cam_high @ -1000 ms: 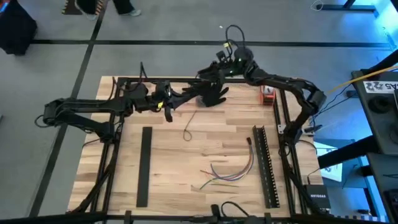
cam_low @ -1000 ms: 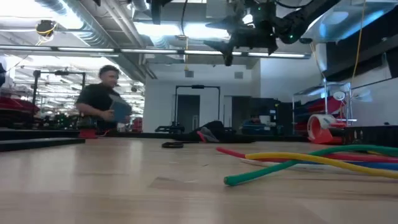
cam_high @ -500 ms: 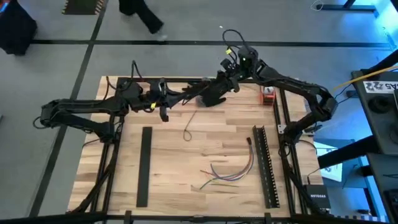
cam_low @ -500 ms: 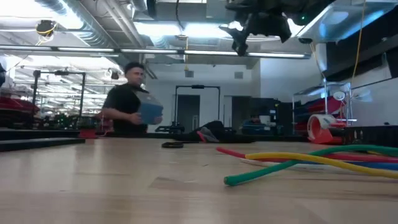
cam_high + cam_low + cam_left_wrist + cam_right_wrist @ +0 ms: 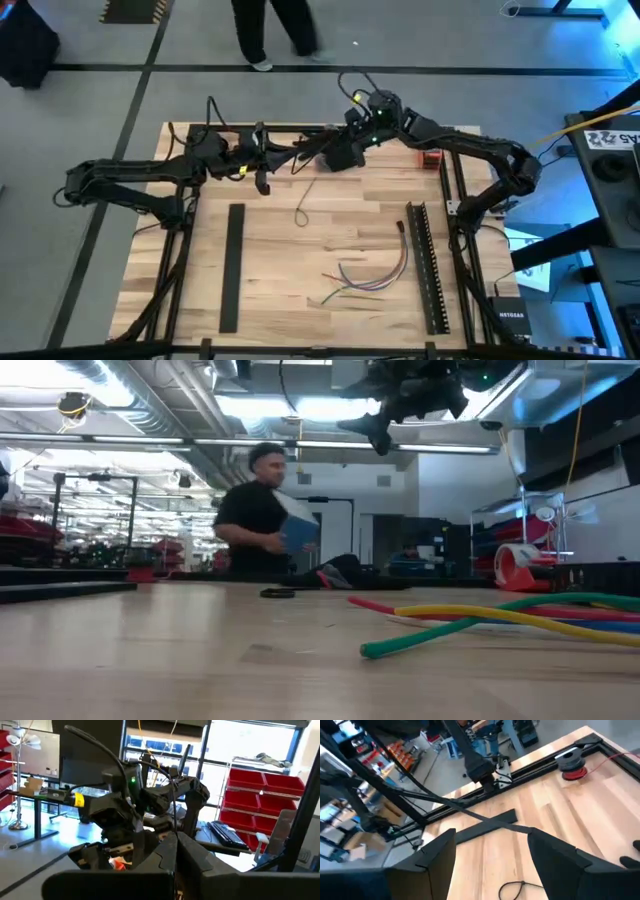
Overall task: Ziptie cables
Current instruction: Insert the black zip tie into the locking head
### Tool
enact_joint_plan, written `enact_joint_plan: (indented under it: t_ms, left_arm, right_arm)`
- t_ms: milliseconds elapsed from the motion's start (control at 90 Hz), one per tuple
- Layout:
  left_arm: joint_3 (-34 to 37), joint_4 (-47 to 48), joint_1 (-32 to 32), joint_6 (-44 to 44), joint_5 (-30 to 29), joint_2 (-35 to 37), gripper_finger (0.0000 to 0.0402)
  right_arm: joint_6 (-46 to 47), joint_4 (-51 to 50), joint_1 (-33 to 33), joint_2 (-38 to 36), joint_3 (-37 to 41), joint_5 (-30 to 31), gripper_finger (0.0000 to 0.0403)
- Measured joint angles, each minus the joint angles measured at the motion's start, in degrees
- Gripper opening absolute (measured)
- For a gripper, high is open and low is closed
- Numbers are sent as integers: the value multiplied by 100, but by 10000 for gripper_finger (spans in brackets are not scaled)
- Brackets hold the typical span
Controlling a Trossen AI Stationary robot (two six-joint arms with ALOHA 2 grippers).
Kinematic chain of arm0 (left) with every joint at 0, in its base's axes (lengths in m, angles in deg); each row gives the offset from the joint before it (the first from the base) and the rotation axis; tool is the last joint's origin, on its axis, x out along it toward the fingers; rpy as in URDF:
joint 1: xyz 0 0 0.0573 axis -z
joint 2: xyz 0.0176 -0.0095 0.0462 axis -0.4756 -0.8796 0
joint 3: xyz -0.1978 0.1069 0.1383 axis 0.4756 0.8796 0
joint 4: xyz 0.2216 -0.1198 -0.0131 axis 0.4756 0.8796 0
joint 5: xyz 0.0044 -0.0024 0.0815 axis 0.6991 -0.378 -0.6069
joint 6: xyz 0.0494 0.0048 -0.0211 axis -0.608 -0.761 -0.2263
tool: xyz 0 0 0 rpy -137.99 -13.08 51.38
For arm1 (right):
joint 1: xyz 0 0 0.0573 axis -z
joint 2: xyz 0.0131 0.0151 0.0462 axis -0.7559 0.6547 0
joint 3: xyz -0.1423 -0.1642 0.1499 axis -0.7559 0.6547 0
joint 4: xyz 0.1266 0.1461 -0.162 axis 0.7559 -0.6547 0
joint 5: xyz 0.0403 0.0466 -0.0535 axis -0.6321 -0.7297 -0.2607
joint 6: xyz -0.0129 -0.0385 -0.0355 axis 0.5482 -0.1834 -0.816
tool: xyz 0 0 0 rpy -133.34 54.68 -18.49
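With both hands raised by the desk's [image 5: 260, 250] far edge, the left hand [image 5: 262, 172] unreadable and the right hand [image 5: 492, 847] spread empty, they could collide; the cables [image 5: 368, 277] lie unbundled just right of its middle.

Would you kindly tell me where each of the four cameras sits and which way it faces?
High view: overhead, straight down on the table; both arms, cables.
Low view: table-top height, level across into the room; cables close, an arm overhead, a person behind.
Left wrist view: on the left arm, facing the right arm.
Right wrist view: on the right arm, angled down at the table; open right pincer.
Shared: high and low views both show the cables.
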Motion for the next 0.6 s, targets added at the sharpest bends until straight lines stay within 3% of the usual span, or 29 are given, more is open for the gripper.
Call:
enact_joint_plan:
  t_ms: [133, 267, 422, 600]
  left_arm:
    - [0, 147, -2, 2, -2, 1, 0]
    - [0, 470, -1, 21, -219, 51, 0]
    - [0, 533, -6, -321, -795, 291, 0]
    - [0, 474, -49, -653, -1114, 537, 0]
  right_arm:
    - [-22, -84, 335, -196, -178, 13, 239]
    - [-42, -725, 674, -327, -766, -502, 239]
    - [-424, -2278, 974, -378, -1728, -1178, 239]
    - [-1218, -4037, 994, -382, -2182, -946, 239]
